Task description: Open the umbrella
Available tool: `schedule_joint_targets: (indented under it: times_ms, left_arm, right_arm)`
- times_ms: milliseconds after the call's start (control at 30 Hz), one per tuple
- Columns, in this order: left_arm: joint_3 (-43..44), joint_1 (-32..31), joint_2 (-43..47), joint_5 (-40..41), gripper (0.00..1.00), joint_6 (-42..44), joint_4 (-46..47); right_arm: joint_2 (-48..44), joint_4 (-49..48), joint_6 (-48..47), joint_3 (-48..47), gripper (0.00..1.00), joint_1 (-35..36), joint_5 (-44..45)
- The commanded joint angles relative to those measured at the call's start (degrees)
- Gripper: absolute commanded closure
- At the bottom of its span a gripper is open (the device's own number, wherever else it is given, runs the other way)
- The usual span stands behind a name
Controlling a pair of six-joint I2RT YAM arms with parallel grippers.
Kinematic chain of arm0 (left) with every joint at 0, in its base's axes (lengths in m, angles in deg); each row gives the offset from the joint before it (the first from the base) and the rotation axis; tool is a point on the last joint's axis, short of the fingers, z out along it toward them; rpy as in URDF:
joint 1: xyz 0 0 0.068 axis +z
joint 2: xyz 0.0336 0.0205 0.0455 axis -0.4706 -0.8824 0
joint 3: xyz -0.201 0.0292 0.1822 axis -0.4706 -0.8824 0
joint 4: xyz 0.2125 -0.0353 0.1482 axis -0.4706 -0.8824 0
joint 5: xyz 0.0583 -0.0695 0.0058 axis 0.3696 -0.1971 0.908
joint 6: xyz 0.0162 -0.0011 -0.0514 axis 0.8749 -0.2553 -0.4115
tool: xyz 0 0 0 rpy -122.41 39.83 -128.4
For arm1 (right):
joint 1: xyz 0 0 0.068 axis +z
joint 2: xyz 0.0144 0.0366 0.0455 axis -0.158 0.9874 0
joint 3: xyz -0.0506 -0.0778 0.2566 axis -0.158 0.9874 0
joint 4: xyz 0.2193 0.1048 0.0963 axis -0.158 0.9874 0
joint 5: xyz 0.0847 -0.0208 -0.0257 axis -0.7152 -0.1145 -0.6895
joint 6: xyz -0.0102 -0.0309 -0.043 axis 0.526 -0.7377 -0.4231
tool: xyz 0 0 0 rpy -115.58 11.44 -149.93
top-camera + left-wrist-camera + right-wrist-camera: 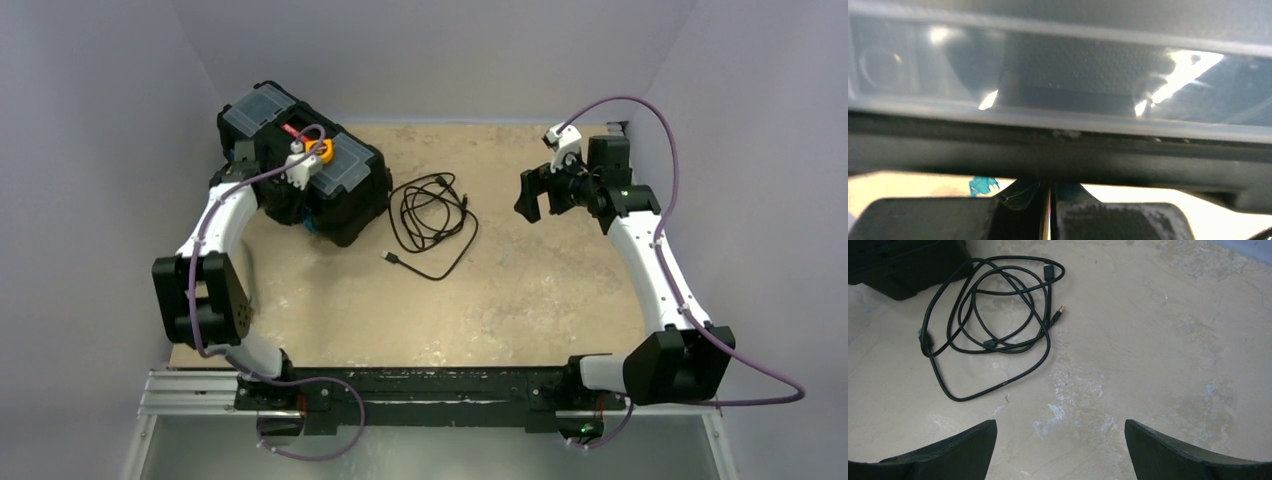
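Observation:
The umbrella is out of view in all three frames. My left gripper (312, 160) is at the front side of a black toolbox (345, 195) at the back left of the table. In the left wrist view the left gripper (1050, 187) is shut, fingers pressed together with nothing visible between them. Its tips sit right under the toolbox's black rim (1058, 150), below a clear lid panel (1058, 75). My right gripper (530, 195) hangs over the right side of the table. Its fingers stand wide open with only bare tabletop between them (1060, 427).
A coiled black USB cable (432, 215) lies in the middle of the tan table, to the right of the toolbox, and shows in the right wrist view (990, 320). The toolbox corner (903, 265) shows at top left there. Grey walls enclose the table.

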Motion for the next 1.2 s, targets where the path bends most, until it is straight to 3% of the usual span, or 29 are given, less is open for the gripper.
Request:
schedule_joint_targets:
  times_ms: [0,267,867,933,1033,1167]
  left_arm:
    - [14.6,-2.3,-10.3,1.2,1.00,-9.3,9.7]
    - [35.6,-3.4,-25.2,4.5,1.00,-10.8,9.4]
    - [55.2,-5.8,-42.9,5.7,0.92,-13.6,14.7]
    - [57.6,-5.8,-44.0,6.6,0.86,-14.0,15.1]
    - [60.8,-5.9,-44.4,6.1,0.63,-14.9,12.8]
    - [56.6,-6.0,-36.2,0.4,0.39,-14.8,3.9]
  right_arm:
    - [-0.1,-1.4,-0.4,-0.7,0.01,-0.1,-1.8]
    - [1.6,-1.6,-0.7,-2.5,0.01,-0.1,-1.7]
    - [6.3,0.2,-2.1,-6.5,0.01,-0.1,-0.9]
    - [6.7,0.6,-2.3,-7.1,0.01,-0.1,-0.5]
    - [7.0,0.2,-2.4,-7.4,0.01,-0.1,-0.6]
    - [7.6,-0.9,-1.3,-7.6,0.01,-0.1,-2.3]
